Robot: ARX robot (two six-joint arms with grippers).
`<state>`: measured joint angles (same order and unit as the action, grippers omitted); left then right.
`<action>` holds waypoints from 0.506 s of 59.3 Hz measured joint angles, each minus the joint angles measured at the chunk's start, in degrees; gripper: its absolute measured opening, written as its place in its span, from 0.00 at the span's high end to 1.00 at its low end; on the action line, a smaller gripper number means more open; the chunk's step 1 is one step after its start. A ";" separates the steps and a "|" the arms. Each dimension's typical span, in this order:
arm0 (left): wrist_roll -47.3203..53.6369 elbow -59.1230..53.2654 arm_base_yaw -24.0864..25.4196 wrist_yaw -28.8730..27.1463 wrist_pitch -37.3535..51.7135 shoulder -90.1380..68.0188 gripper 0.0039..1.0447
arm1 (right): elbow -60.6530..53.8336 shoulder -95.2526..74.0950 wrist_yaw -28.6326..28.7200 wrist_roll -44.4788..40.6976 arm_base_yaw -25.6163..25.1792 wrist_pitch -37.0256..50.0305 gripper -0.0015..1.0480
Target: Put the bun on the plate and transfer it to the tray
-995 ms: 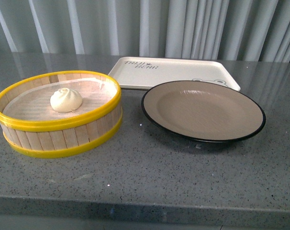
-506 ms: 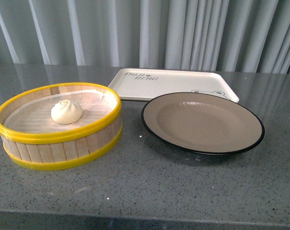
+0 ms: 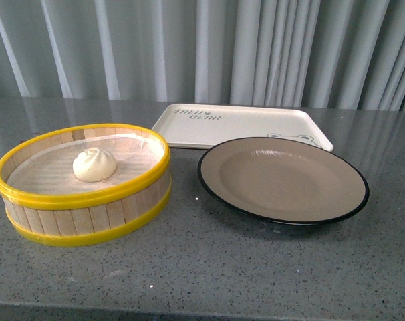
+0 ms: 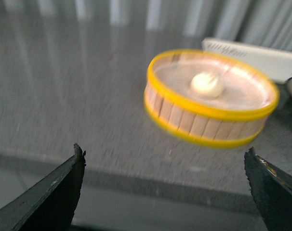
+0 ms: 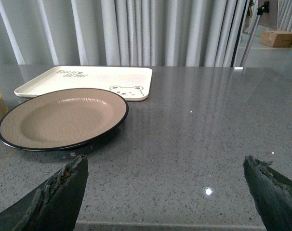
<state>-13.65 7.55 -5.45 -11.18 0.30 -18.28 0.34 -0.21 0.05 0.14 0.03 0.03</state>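
The white pleated bun [image 3: 94, 164] lies inside a round wooden steamer [image 3: 89, 207] with yellow rims, at the left of the grey counter. To its right sits the bare taupe plate [image 3: 283, 179] with a black rim. Behind both lies the cream tray [image 3: 239, 124] with dark lettering and a bear drawing. Neither arm shows in the front view. My left gripper [image 4: 164, 161] is open near the counter's front edge, well short of the steamer [image 4: 204, 122] and bun [image 4: 207, 83]. My right gripper [image 5: 165, 166] is open over bare counter, to the right of the plate [image 5: 64, 115] and tray [image 5: 88, 79].
Grey pleated curtains hang behind the counter [image 3: 202, 267]. The counter's front edge [image 4: 136, 175] runs just ahead of the left fingers. A stand and a cardboard box [image 5: 278, 37] are far off beyond the counter's right end.
In the front view the whole scene has slid downward over the last second, showing more curtain above. The bun, steamer, plate and tray keep their places relative to each other.
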 joint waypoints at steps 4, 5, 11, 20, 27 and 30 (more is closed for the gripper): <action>-2.32 3.34 -0.44 2.91 6.40 -8.59 0.06 | 0.00 -0.02 0.02 0.00 0.00 0.00 0.08; -2.49 3.91 -0.50 3.19 7.30 -9.73 0.06 | 0.00 -0.02 0.02 0.00 0.00 0.00 0.08; -2.67 9.46 -1.31 5.35 14.82 -20.28 0.06 | 0.00 0.00 0.00 0.00 0.00 0.00 0.08; 1.16 20.02 -3.80 5.35 20.31 -36.26 0.06 | 0.00 0.00 0.02 0.00 0.00 0.00 0.08; 3.21 28.30 -4.55 5.18 18.29 -44.15 0.06 | 0.00 0.00 -0.02 0.00 0.00 0.00 0.08; 4.31 32.22 -5.01 6.08 15.89 -47.45 0.06 | 0.00 0.00 0.00 0.00 0.00 0.00 0.08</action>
<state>-9.34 39.77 -10.46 -5.10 16.19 -65.73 0.34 -0.21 0.05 0.14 0.03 0.03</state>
